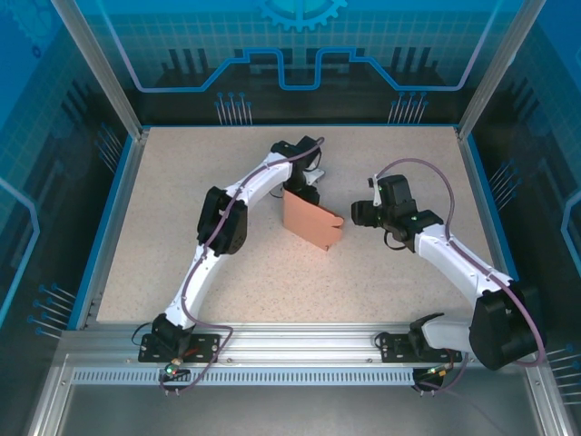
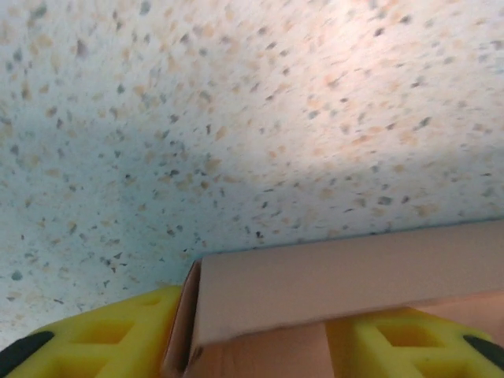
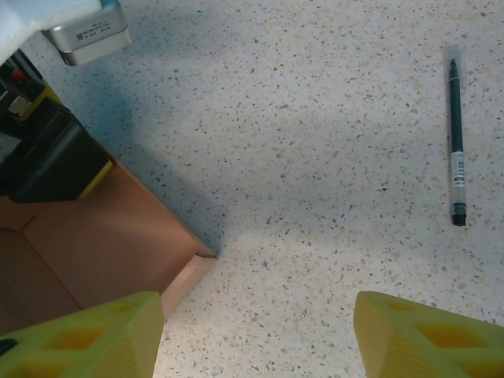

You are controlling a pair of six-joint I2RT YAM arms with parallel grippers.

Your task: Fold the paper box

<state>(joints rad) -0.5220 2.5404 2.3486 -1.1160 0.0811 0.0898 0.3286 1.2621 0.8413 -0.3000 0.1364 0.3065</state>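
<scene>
1. Speckled table (image 1: 172, 209), blue walls around it, 2 arms reaching in from the near edge.
2. Left gripper (image 1: 303, 188) sits at the far edge of the box (image 1: 313, 221). Its yellow fingers (image 2: 102, 339) straddle a raised card wall; I cannot tell whether they pinch it or stand loose.
3. Mid-table, between the 2 grippers, the box looks partly folded, with several walls up and a small tab at its right corner.
4. Right gripper (image 3: 256, 339) hovers just beside that corner, fingers wide, nothing between them.
5. A pen (image 3: 456, 142) lies well apart from the box, on bare table.
6. My guess at doing this well: the left braces an upright wall while the right pushes the next flap slowly along its crease, since thin card buckles.
</scene>
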